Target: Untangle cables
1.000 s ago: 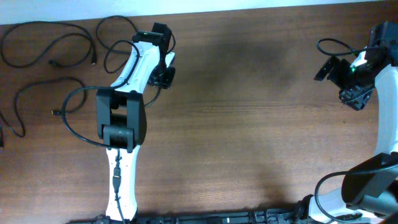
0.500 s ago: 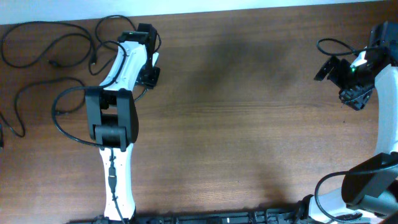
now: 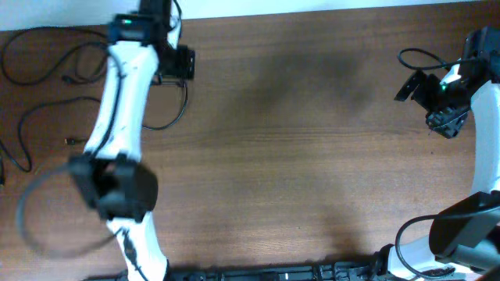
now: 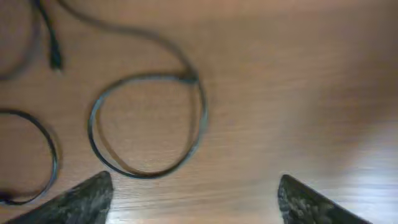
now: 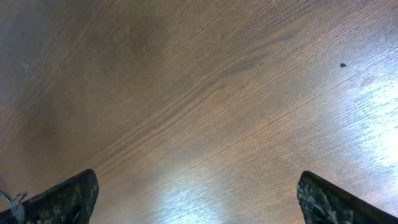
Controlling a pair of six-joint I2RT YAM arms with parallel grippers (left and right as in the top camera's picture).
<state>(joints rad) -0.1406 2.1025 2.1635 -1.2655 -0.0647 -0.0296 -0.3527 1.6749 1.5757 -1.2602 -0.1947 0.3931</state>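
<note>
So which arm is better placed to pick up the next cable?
Probably the left. Its pincer hangs open directly above a looped cable, with more cables lying beside it at the table's left end. The right pincer is open too, but over bare wood at the far side.

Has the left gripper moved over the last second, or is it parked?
Yes. In the overhead view the left gripper has moved up toward the table's far edge and slightly left, over the cables. The right gripper looks unchanged.

cables (image 3: 58,66): table (image 3: 312,156) far-left | left pincer (image 3: 173,62): over them
</note>
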